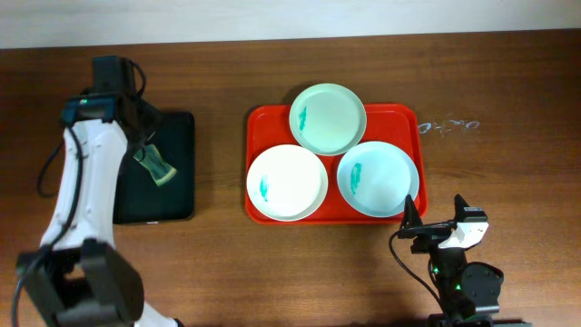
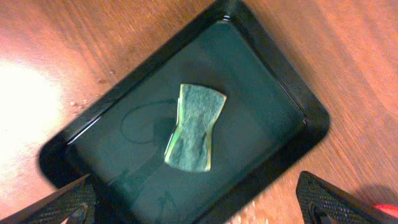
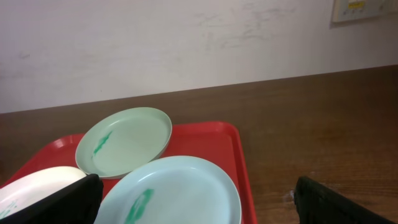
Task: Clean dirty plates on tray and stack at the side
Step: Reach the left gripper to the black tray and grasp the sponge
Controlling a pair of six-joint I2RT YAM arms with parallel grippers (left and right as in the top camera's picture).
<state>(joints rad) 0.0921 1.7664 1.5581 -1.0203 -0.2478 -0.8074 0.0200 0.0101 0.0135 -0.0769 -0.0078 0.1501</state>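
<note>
The red tray [image 1: 399,116] holds three plates, each with a teal smear: pale mint [image 1: 328,118] at the back, white [image 1: 287,182] front left, light blue [image 1: 378,178] front right. In the right wrist view the mint plate [image 3: 127,140], the blue plate [image 3: 174,190] and the tray rim [image 3: 239,155] show. My right gripper [image 1: 434,227] is open and empty, just in front of the tray's front right corner. My left gripper [image 1: 145,136] is open, above a green sponge [image 2: 196,127] lying in the black tray [image 2: 280,81].
The black tray [image 1: 177,173] lies on the wooden table left of the red tray, with the sponge [image 1: 154,165] in it. Whitish marks [image 1: 449,125] are on the table right of the red tray. A pale wall [image 3: 186,43] stands behind the table.
</note>
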